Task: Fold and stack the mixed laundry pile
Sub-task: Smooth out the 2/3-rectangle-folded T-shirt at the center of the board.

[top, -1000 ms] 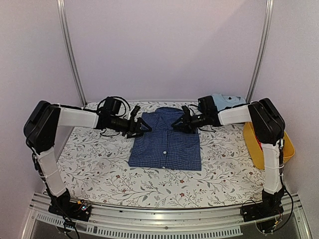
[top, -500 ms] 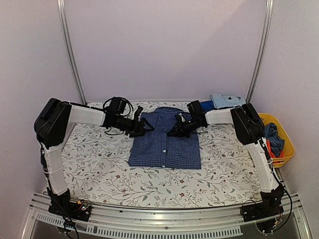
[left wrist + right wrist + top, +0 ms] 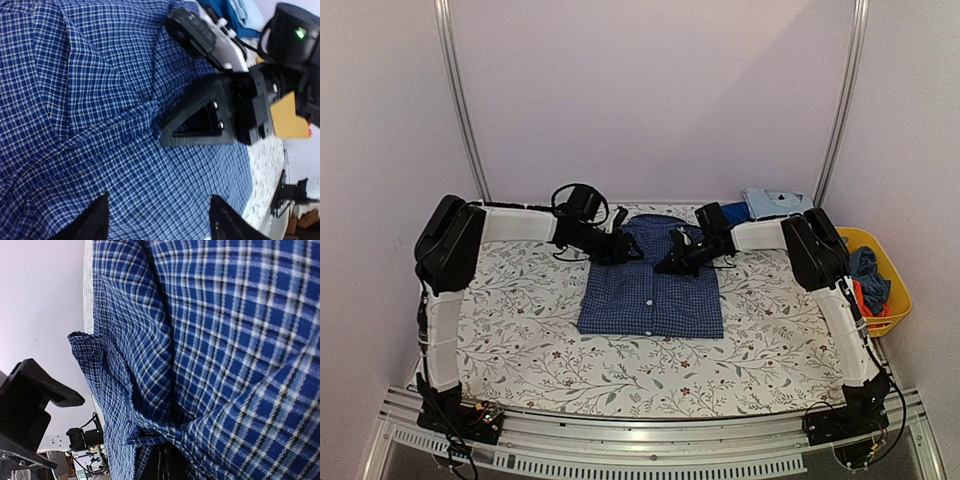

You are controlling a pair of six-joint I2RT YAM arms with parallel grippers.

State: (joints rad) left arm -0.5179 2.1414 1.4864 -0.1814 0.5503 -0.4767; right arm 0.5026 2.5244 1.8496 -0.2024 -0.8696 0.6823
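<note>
one fold of the blue check shirt [image 3: 650, 300] sits pinched in the right gripper [image 3: 163, 135]; left gripper [image 3: 159, 222] gapes.

A blue checked shirt [image 3: 225, 340] fills most of the frame, lying in broad creases. At the bottom edge the cloth bunches into a tight pucker where the dark tips of the right gripper [image 3: 162, 465] meet it, and they seem to pinch a fold, though little of them shows. The collar [image 3: 92, 355] stands up at the shirt's left edge. Beyond it, the black left gripper [image 3: 30, 405] hangs before a pale wall [image 3: 40, 300].
</note>
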